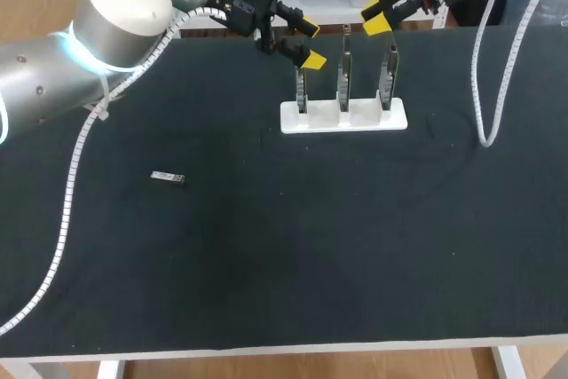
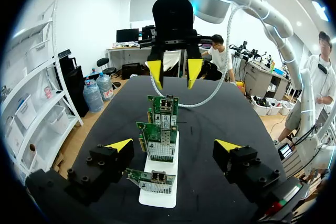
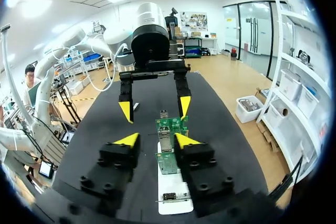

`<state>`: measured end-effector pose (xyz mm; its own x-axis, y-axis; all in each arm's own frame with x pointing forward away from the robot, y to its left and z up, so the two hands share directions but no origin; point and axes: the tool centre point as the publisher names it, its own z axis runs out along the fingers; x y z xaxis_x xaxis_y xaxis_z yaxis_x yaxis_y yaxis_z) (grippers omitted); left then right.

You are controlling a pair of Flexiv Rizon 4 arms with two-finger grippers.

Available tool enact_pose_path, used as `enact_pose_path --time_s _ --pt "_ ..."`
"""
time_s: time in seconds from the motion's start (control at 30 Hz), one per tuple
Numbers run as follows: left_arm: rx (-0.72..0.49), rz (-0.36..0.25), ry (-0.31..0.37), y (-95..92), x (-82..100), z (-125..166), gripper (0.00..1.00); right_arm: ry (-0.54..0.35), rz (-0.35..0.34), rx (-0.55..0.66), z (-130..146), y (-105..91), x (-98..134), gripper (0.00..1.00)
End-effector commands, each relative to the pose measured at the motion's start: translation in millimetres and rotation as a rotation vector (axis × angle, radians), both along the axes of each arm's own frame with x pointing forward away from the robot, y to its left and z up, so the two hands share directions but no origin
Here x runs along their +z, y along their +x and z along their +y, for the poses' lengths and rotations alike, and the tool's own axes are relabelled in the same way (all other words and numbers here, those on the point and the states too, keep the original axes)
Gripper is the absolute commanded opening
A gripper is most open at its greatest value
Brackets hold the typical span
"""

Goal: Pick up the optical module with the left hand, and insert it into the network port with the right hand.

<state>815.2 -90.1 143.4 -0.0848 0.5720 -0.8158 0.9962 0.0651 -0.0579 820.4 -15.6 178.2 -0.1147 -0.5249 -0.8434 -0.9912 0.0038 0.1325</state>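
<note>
The optical module (image 1: 168,177), a small silvery bar, lies flat on the black table at the left, with neither gripper near it. Three upright network cards (image 1: 343,77) stand in a white holder (image 1: 343,116) at the back middle. My left gripper (image 1: 309,42) hovers open just left of the leftmost card; in its own view the left gripper (image 2: 174,145) has its fingers spread wide on either side of the row of cards (image 2: 160,142). My right gripper (image 1: 379,19) hangs above and behind the rightmost card. The right gripper (image 3: 157,140) shows a narrow gap with nothing gripped.
The white holder (image 2: 157,195) runs lengthwise ahead of both wrist cameras. Each arm's white cable loops over the table, one at the left (image 1: 73,175) and one at the right (image 1: 484,104). The table's front edge (image 1: 284,348) is far from both grippers.
</note>
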Motion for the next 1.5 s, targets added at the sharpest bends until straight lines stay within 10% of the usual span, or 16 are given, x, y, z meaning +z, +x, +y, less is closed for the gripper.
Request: enact_pose_path --time_s 0.03,1.5 --pt "-0.001 0.002 0.003 1.1 0.4 -1 1.0 -0.008 -0.034 -0.048 2 -6.0 1 0.0" --pt "-0.001 0.002 0.003 1.1 0.4 -1 1.0 0.011 -0.072 0.0 36 24.0 4 0.0"
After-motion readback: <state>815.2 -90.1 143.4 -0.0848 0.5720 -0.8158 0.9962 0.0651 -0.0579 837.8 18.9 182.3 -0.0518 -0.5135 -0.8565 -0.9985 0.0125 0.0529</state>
